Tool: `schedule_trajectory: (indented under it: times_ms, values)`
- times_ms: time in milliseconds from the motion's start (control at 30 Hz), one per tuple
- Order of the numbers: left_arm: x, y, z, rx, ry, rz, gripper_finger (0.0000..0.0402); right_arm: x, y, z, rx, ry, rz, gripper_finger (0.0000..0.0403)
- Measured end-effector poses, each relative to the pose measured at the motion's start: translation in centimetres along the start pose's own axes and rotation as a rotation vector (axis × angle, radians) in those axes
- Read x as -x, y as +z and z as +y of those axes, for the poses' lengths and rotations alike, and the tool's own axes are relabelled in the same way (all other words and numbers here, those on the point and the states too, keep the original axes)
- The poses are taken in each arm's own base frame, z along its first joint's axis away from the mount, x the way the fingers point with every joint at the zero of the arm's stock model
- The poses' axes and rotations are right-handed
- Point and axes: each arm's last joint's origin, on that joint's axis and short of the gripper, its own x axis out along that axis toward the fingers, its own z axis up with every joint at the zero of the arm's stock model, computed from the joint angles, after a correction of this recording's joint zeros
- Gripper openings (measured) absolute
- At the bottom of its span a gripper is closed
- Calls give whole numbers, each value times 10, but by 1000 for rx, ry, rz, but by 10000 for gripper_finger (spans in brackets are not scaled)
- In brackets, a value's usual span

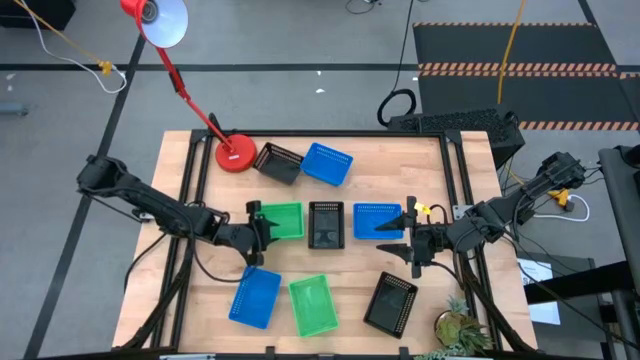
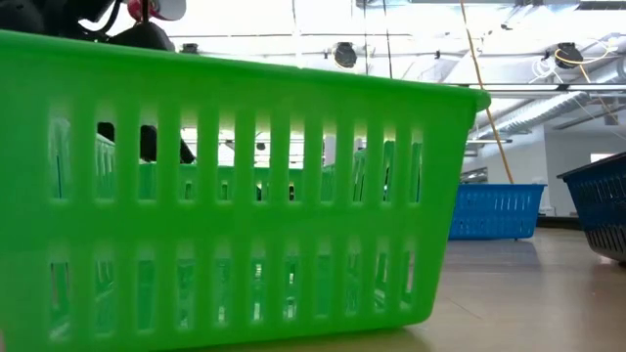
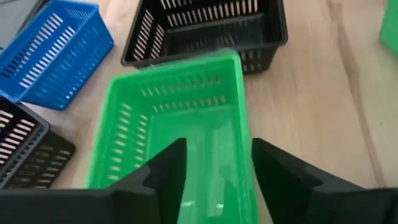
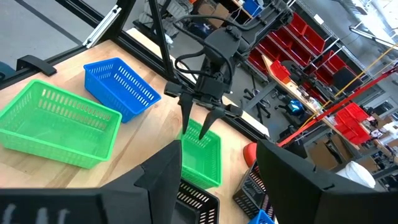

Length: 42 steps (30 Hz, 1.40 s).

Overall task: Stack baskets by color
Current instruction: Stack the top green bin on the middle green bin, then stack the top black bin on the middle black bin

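A green basket [image 1: 285,221] rests on its base at the table's middle, in a row with a black basket [image 1: 326,224] and a blue basket [image 1: 378,220]. My left gripper [image 1: 262,224] stands open at the green basket's left end, slanting down; in the left wrist view [image 3: 217,146] one finger is inside the basket [image 3: 180,106] and one outside its long wall. Whether a second green basket is nested inside, I cannot tell. My right gripper [image 1: 412,242] hangs open above the table near the blue basket, holding nothing. My left gripper stands astride the green basket's long wall [image 3: 246,124] near its end, coming from the table's left and slanting down. One finger [image 3: 168,174] is over the inside, the other [image 3: 280,174] outside. Whether either finger touches the wall, I cannot tell.
At the far side stand a black basket [image 1: 279,162], a blue basket [image 1: 327,164] and the red lamp base [image 1: 236,154]. Near the front edge lie a blue basket [image 1: 255,296], a green basket [image 1: 314,305] and a black basket [image 1: 391,302]; a plant [image 1: 460,330] stands at the near right corner.
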Motion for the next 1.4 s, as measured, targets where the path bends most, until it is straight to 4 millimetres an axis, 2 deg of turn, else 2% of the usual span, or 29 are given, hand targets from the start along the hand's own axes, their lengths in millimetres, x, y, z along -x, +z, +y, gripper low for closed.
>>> schedule_trajectory:
  times_ms: [167, 433, 667, 800, 1000, 1200, 1400]
  values:
    - [6, 3, 2, 15, -3, -32, 208, 0, 0, 0, 0, 0, 0, 203]
    - [22, 18, 12, 97, 42, -137, 189, 0, 0, 0, 0, 0, 0, 203]
    - [40, 41, 38, 61, 131, -140, 155, 0, 1, -1, -8, -7, -10, 203]
    - [39, 45, 59, -14, 211, -96, 138, -2, 0, -4, -13, -20, -2, 203]
    - [29, 36, 99, -51, 277, 3, 131, -6, -5, -10, -53, -55, 20, 203]
    - [20, 21, 140, -26, 194, 63, 131, -15, -28, -9, -27, -85, 86, 203]
    - [-8, -14, 151, -49, 184, 218, 131, -25, -49, -12, -12, -178, 65, 203]
